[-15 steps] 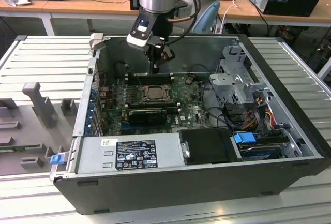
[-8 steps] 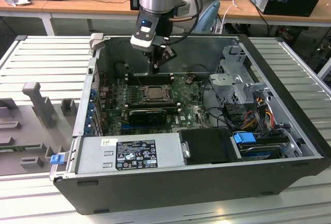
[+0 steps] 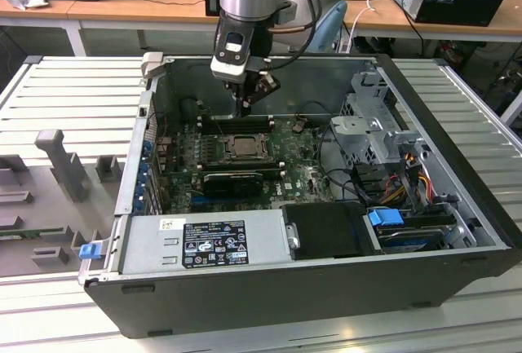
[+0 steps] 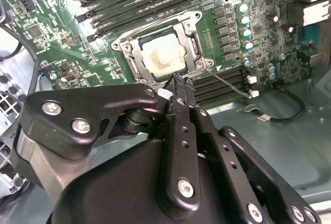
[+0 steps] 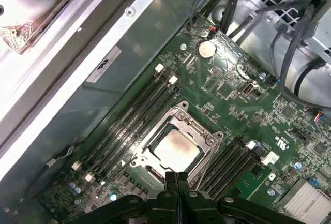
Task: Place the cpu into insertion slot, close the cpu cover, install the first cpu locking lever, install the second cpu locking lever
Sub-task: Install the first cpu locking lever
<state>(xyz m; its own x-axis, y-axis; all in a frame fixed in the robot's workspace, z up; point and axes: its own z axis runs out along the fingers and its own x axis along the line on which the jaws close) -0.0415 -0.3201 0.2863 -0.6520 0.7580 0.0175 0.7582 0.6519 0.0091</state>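
Claw (image 4: 181, 83) clenched, grasping nothing, tips just beside the cpu cover (image 4: 194, 45). Cpu (image 5: 176, 149) seated in insertion slot (image 4: 138, 70), mid-motherboard (image 5: 232, 87), cover down. Locking lever (image 4: 230, 85) judged thin, springy, slippery; take its free end.

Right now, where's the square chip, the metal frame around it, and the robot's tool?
cpu (image 5: 176, 149): first wrist view, middle of its metal top.
cpu cover (image 5: 200, 127): first wrist view, one side bar of the frame.
tool (image 5: 177, 176): first wrist view, between its closed fingertips.
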